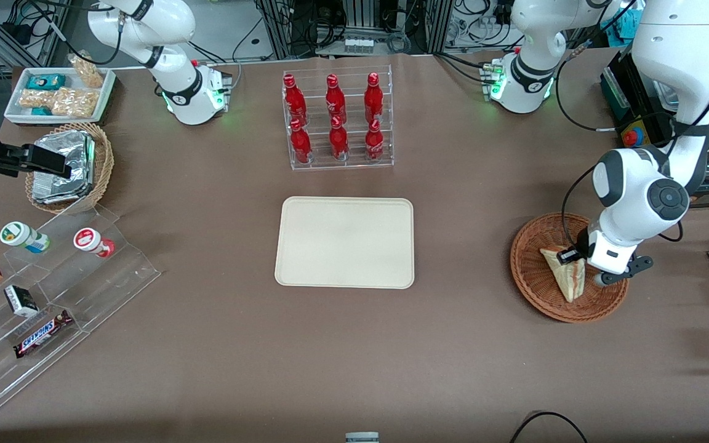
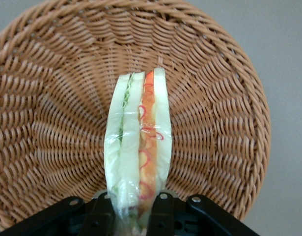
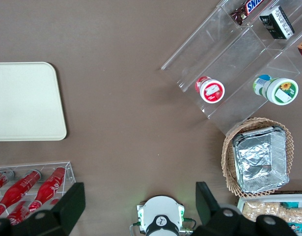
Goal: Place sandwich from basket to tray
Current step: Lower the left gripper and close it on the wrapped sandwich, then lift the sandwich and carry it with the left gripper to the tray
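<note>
Hand: the left arm's two-finger hand is lowered into the wide, shallow round basket of reddish-brown woven wicker, and is closed on one end of the clear-wrapped triangular sandwich of pale bread.
Fingers: the black fingers are pressed against both bread faces of the wedge in the wrist view.
Sandwich: the wedge is shown edge-on over the basket's weave, with green and red-orange filling layers exposed; whether it is resting on the weave cannot be told.
Basket: it is set on the brown worktop toward the working arm's end.
Tray: the flat cream-beige rectangular tray with rounded corners is seen at mid-worktop, well apart from the basket, with nothing on it.
Rack: a clear stepped rack of red bottles is placed farther from the front camera than the tray.
</note>
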Robot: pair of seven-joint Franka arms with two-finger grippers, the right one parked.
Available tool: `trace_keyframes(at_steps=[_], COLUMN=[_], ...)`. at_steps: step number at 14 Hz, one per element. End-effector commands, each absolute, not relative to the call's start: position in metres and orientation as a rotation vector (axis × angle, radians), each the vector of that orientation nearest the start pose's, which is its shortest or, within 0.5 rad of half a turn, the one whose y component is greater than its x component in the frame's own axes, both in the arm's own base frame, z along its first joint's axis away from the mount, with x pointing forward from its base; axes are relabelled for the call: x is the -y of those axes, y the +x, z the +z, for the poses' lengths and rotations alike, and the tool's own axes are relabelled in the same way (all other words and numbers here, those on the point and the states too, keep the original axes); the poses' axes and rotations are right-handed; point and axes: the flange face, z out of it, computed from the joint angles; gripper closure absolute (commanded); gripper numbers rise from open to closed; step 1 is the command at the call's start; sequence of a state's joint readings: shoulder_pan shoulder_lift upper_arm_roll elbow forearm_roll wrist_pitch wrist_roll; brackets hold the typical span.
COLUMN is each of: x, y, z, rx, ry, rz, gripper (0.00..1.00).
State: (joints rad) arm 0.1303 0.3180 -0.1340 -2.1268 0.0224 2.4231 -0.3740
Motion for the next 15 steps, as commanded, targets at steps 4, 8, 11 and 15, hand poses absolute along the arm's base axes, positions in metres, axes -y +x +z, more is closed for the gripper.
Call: trace_keyframes(at_steps=[4, 8, 11, 15], x=[0.052, 0.142, 0.227, 0.305], y=[0.575, 0.561, 0.544, 0.514], z=[0.312, 0.339, 0.349, 0.341], rx=[0.450, 0.287, 0.233, 0.172], ry=[-3.083, -3.076, -3.045, -3.073], rz=[0.182, 0.262, 0.294, 0.340], gripper=[0.85, 0.84, 0.84, 0.82])
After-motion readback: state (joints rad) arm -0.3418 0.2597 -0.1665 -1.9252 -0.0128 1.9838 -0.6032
